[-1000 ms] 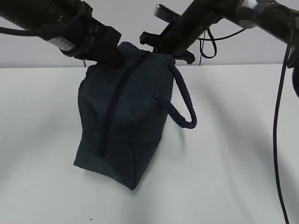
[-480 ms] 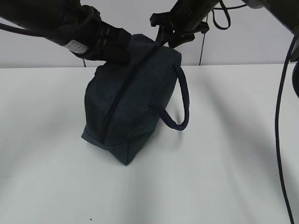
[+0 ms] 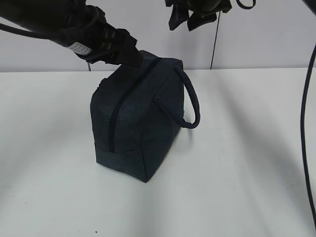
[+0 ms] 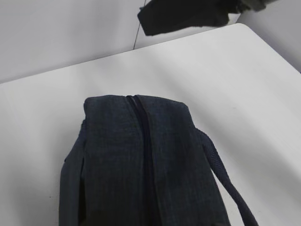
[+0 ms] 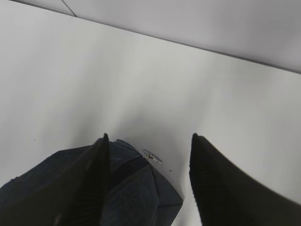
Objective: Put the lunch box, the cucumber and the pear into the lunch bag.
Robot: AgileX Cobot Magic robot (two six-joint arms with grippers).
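The dark navy lunch bag stands upright on the white table with its top zipper closed and its loop handle hanging to the right. My left gripper sits against the bag's upper back edge; its fingers merge with the dark fabric. The left wrist view looks down along the lunch bag and shows part of my right gripper above it. My right gripper hangs open above the bag, clear of it. Below its spread fingers lie the lunch bag's end and silver zipper pull. The lunch box, cucumber and pear are out of view.
The white table spreads around the bag, with a pale wall behind. A black cable hangs down the right side. The table's far right corner shows in the left wrist view.
The bag has gone from tilted to standing upright on the table. My right gripper has let go of the bag's top end, opened and risen. The left arm stays at the bag's top.
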